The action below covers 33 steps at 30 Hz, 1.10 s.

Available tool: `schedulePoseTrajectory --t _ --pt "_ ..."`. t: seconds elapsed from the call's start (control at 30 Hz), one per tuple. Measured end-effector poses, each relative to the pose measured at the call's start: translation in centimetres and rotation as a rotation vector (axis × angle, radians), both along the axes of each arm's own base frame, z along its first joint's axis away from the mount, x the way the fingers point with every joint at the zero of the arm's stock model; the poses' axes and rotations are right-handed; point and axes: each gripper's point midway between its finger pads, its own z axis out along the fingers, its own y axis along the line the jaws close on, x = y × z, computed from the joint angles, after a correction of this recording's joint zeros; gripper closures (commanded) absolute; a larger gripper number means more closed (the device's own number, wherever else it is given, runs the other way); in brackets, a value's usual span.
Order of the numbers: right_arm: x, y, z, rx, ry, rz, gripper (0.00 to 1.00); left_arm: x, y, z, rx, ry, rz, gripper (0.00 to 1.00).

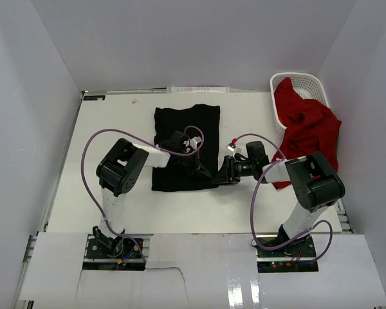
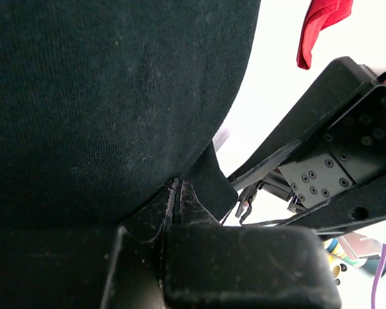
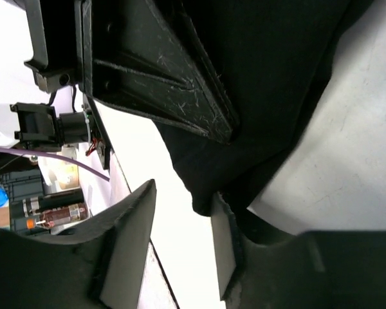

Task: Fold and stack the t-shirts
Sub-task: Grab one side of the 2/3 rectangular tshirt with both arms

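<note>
On the table (image 1: 103, 129) lie one black t-shirt (image 1: 186, 122), one red t-shirt (image 1: 309, 129).

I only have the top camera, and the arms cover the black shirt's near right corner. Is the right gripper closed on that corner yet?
Observer: No. The right wrist view shows the right gripper open, with the corner of the black t-shirt lying between its fingers.
Operator: And the left one?
Observer: In the left wrist view the left gripper is shut. Its fingers are pressed together at the cloth's edge and appear to pinch it.
</note>
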Motion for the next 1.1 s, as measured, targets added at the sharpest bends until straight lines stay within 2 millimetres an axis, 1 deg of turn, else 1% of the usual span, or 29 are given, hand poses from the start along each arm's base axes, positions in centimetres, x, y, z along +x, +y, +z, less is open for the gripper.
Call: schedulePoseTrajectory --t 0.17,0.4,0.57,0.7,0.77,0.87,0.9,1.0,1.1 --pt "-0.9 -0.3 -0.5 -0.003 0.029 0.008 0.59 0.0 0.0 0.0 0.001 0.0 0.0 1.0" --pt "-2.6 -1.1 -1.2 -0.045 0.077 0.021 0.59 -0.2 -0.2 -0.1 -0.002 0.006 -0.007 1.0" --pt "-3.1 -1.6 -1.1 -0.078 0.059 0.03 0.59 -0.5 -0.5 -0.2 -0.009 0.016 -0.02 1.0" --pt "-3.4 -2.2 -1.6 -0.129 0.085 0.03 0.6 -0.7 -0.7 -0.1 -0.009 0.016 -0.024 1.0" --pt "-3.4 -2.5 -1.8 -0.166 0.104 0.025 0.57 -0.7 -0.8 -0.1 -0.008 0.016 -0.026 1.0" --pt "-3.5 -3.1 -1.7 -0.218 0.114 0.014 0.46 -0.7 -0.8 -0.1 -0.006 0.017 -0.027 1.0" --pt "-3.6 -3.3 -1.6 -0.231 0.115 0.01 0.4 -0.7 -0.8 -0.1 -0.005 0.017 -0.027 1.0" --pt "-3.7 -3.7 -1.2 -0.255 0.117 0.004 0.36 -0.6 -0.9 -0.1 -0.001 0.017 -0.026 1.0" --pt "-4.1 -3.7 -1.1 -0.257 0.143 0.001 0.35 -0.5 -0.9 -0.1 -0.002 0.022 -0.029 1.0"
